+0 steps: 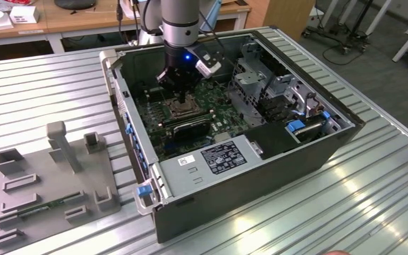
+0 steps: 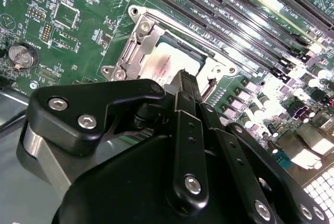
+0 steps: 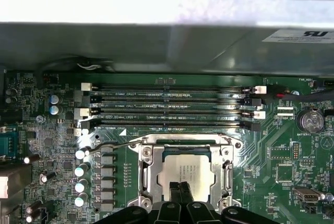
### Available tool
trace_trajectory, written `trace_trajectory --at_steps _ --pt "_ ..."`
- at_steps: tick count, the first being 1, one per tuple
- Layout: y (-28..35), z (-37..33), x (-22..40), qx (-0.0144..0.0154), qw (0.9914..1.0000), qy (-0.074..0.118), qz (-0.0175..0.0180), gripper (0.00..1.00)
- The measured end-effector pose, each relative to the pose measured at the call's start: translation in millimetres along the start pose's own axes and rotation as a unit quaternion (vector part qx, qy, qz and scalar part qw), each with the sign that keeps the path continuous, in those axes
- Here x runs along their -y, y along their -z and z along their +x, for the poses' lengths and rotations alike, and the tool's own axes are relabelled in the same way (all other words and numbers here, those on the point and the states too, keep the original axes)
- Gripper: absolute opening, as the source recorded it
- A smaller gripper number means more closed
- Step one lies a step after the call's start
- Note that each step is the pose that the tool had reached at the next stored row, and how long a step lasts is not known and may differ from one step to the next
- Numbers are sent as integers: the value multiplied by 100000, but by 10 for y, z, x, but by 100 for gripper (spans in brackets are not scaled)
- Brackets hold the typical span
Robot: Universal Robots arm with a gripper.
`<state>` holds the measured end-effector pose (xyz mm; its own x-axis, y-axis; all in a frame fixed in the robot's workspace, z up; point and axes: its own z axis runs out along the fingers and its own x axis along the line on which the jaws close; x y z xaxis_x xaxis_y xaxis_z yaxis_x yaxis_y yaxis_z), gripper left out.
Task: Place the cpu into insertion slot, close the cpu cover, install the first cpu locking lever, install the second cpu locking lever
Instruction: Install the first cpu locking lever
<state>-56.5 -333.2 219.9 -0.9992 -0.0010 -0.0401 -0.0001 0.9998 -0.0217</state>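
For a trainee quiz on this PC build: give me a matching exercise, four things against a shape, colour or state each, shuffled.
Things:
1 cpu
2 gripper
3 memory slots
4 coin battery

Descriptions:
A long, narrow, black
B round, silvery
C pale, square, flat
D fingertips shut together

Pairs: 1-C, 2-D, 3-A, 4-B

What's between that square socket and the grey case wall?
Long black slots, side by side, fill the stretch between socket and wall in the first wrist view.
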Motion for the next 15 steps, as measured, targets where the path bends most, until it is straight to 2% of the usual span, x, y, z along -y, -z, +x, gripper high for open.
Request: trace_trajectory --at_steps 10,15 --pt "1 25 0 1 100000 -6 -1 11" --pt "3 75 0 6 100000 -4 2 11"
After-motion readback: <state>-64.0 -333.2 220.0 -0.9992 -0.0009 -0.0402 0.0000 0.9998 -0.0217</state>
